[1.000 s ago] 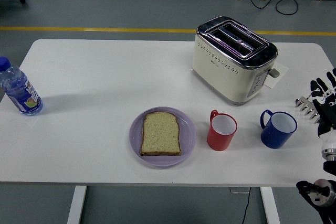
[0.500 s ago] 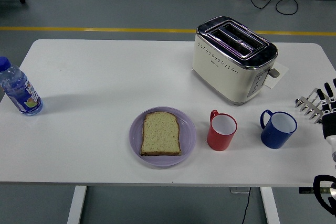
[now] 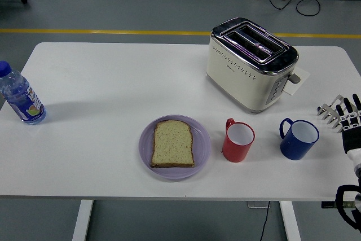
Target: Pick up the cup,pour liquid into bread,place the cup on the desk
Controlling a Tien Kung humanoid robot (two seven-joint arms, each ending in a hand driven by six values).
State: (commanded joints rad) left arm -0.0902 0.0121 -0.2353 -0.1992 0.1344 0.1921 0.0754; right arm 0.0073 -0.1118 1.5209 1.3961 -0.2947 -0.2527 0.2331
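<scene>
Reaching phase only, nothing picked up yet. Right hand [image 3: 341, 118] at the right edge of the table [image 3: 113, 83], just beside the blue cup [image 3: 299, 138] but not touching it. Fingers [image 3: 330, 110] spread and extended, holding nothing. Left hand not in view.

Two cups on the table, task sentence doesn't say which. Blue cup nearest the hand, so likely the target, a judgement only. Red cup [image 3: 238, 140] between the blue cup and the purple plate [image 3: 175, 148], just right of the plate's rim. Both upright, long axis vertical, mouths up. Both handles at the upper left of the cup body, pointing away from the hand and toward the toaster [image 3: 251, 63]. Can't tell whether either cup has liquid in it; insides look white.

Bread [image 3: 172, 143] flat on the plate, one slice, roughly centred, long side running near-to-far.

Next move, as judged: bring the hand in from the right, wrap the fingers around the cup body rather than the handle, since the handle faces the wrong way. Then lift, carry left past the red cup, tilt over the bread. Risk: clipping the red cup on the way across.

Water bottle [image 3: 20, 95] far left, well apart, not involved.
</scene>
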